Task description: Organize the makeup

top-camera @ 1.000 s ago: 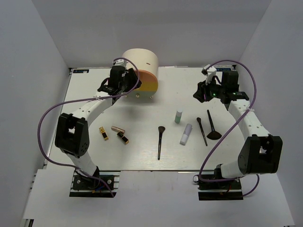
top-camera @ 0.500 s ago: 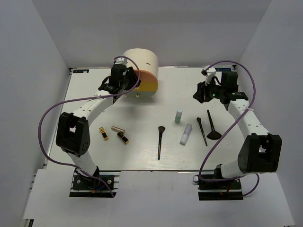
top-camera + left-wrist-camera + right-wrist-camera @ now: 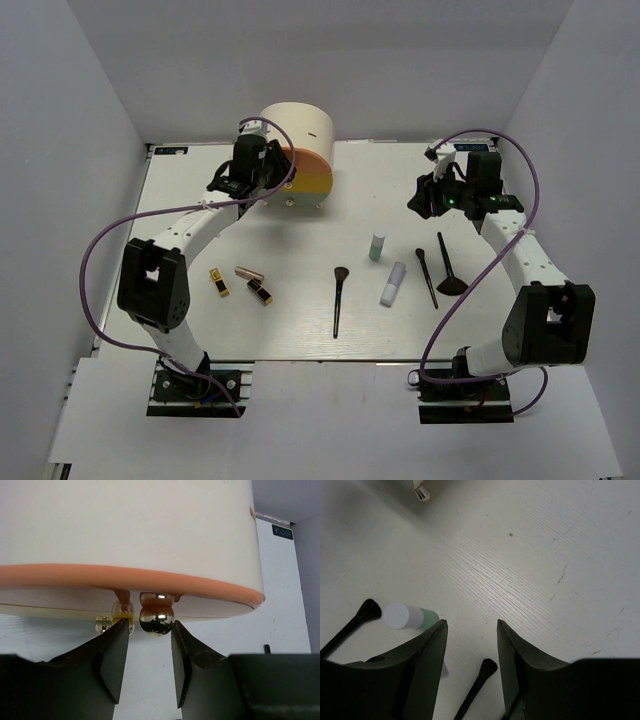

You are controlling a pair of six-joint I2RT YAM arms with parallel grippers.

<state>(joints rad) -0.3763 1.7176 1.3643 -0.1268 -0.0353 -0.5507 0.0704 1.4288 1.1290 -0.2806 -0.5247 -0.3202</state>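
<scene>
on the near half of the white table (image 3: 290, 338), at left, two gold-black lipsticks (image 3: 219, 282) and a rose-gold lipstick (image 3: 249, 272) lying close together; at middle, a long black-handled brush (image 3: 338, 300); further right, a white tube (image 3: 393, 283) on its side, then a short brush (image 3: 427, 277) and a fan brush (image 3: 448, 268) side by side. just beyond the tube, a small green bottle (image 3: 377, 247). beyond that, right gripper (image 3: 470, 625) spread and empty, hanging over bare table. farthest, left gripper (image 3: 147, 630) part spread, fingertips either side of a chrome ball knob (image 3: 156, 620) on the cream half-round box (image 3: 300, 135), not clamped on it
</scene>
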